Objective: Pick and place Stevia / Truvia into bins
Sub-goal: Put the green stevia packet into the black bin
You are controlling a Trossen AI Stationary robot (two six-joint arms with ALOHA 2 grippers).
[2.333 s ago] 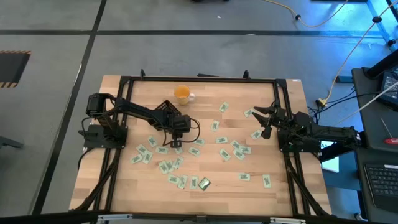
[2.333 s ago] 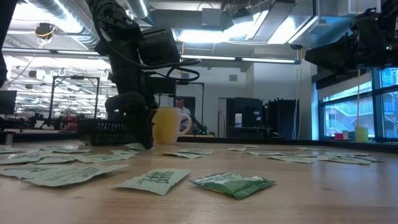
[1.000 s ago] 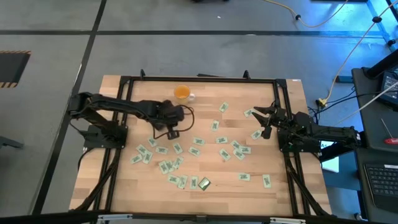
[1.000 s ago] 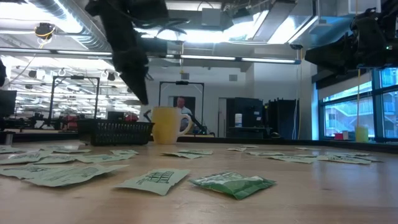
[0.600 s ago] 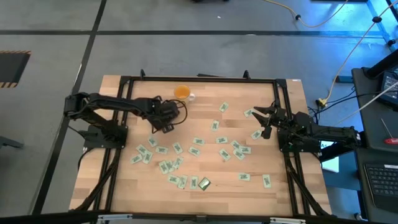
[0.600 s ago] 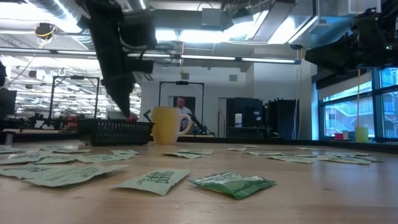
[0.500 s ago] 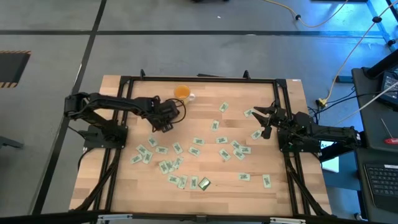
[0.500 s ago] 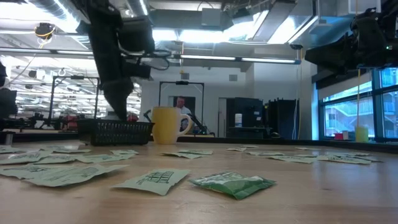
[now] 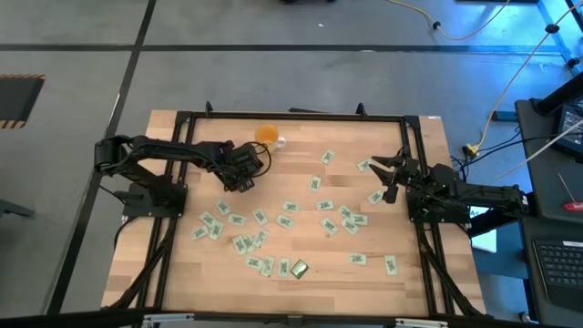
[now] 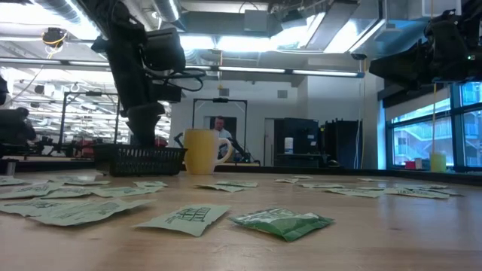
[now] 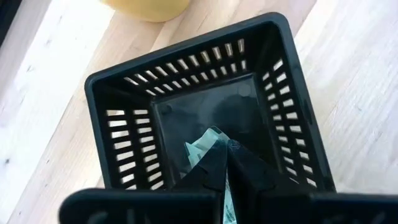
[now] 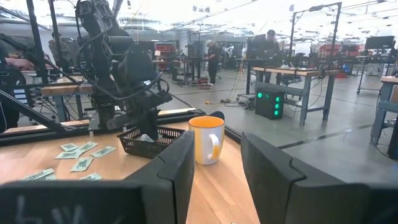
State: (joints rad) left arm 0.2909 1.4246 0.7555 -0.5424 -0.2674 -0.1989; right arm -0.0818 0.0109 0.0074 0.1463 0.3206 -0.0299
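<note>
The black slotted bin (image 11: pixel 186 93) stands at the table's far left beside an orange cup (image 9: pixel 266 137); it also shows in the low view (image 10: pixel 139 160). My left gripper (image 11: pixel 225 158) reaches down into the bin from above and is shut on a pale green Stevia sachet (image 11: pixel 202 148). In the high view the left gripper (image 9: pixel 239 176) covers most of the bin. Many more sachets (image 9: pixel 291 219) lie flat across the table's middle. My right gripper (image 9: pixel 384 173) waits open at the right side, holding nothing. My left gripper pinches the sachet between its two fingertips, and one end of the sachet (image 11: pixel 200 149) sticks out beside them. The fingers come steeply from above, pointing down inside the bin's walls. Whether the sachet touches the bin's floor I cannot tell.
The orange cup (image 10: pixel 203 150) stands just beyond the bin. A darker green packet (image 9: pixel 298 269) lies near the front edge among the sachets. A black frame (image 9: pixel 291 117) runs around the work area. People and benches show in the room behind.
My left gripper, still shut on the sachet, has gone toward the table's far left, from above the scattered sachets to over the bin, and is now a little higher. The right arm has kept still.
</note>
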